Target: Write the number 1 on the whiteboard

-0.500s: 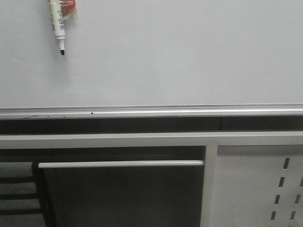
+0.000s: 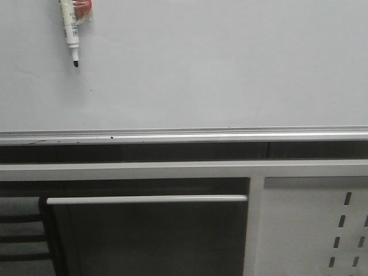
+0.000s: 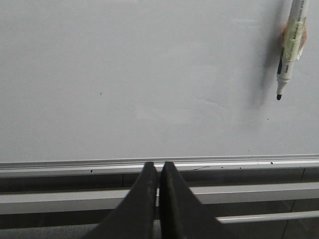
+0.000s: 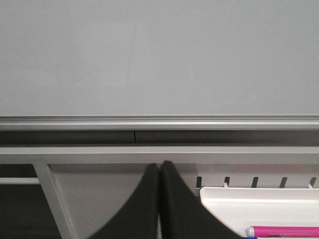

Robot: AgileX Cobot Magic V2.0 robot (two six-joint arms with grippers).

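Note:
The whiteboard [image 2: 218,69] fills the upper part of every view, with a silver rail [image 2: 184,136] along its lower edge. No number 1 stroke shows on it; only small dark specks. A white marker [image 2: 70,29] with a black tip hangs uncapped at the board's upper left, taped beside something red; it also shows in the left wrist view [image 3: 290,45]. My left gripper [image 3: 159,164] is shut and empty, low in front of the rail. My right gripper [image 4: 160,163] is shut and empty, below the rail. Neither gripper shows in the front view.
A perforated grey metal panel [image 2: 313,230] sits below the board at the right. A white tray [image 4: 259,209] holding a pink marker [image 4: 281,231] hangs on it. A horizontal metal bar [image 2: 146,199] crosses a dark opening at the lower left.

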